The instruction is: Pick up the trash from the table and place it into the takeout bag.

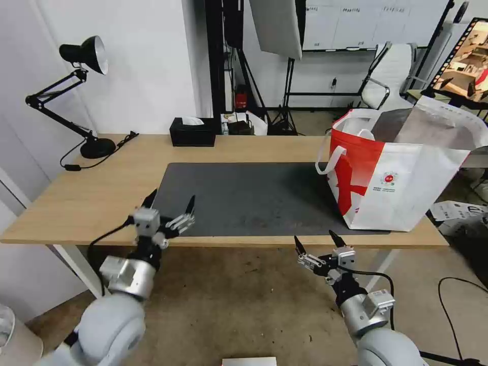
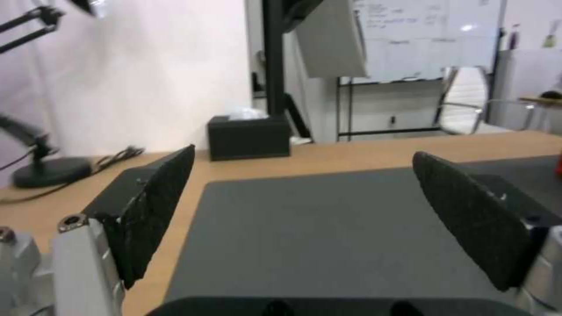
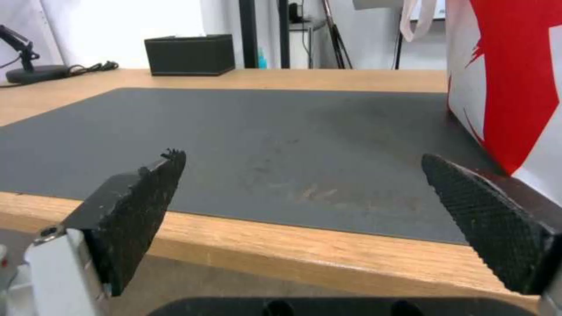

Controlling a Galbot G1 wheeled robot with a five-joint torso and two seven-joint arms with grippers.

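Note:
The table [image 1: 101, 188] is a long light-wood desk with a dark grey mat [image 1: 254, 198] on it. The takeout bag [image 1: 401, 188] stands upright at the table's right end, its mouth open and its foil lining showing. The trash is out of view. My left gripper [image 1: 172, 199] hovers open over the mat's near-left corner, with nothing between its fingers. My right gripper [image 1: 315, 239] is open just off the table's front edge, left of the bag [image 3: 515, 87]. In the wrist views, both the left gripper [image 2: 304, 156] and the right gripper [image 3: 303, 157] face bare mat [image 3: 263, 131].
A black tissue box [image 1: 192, 132] sits at the table's back edge. A black desk lamp [image 1: 97, 147] with its cord stands at the back left. Behind the table are light stands and a white chair [image 1: 389, 71]. Cables lie on the floor at the right.

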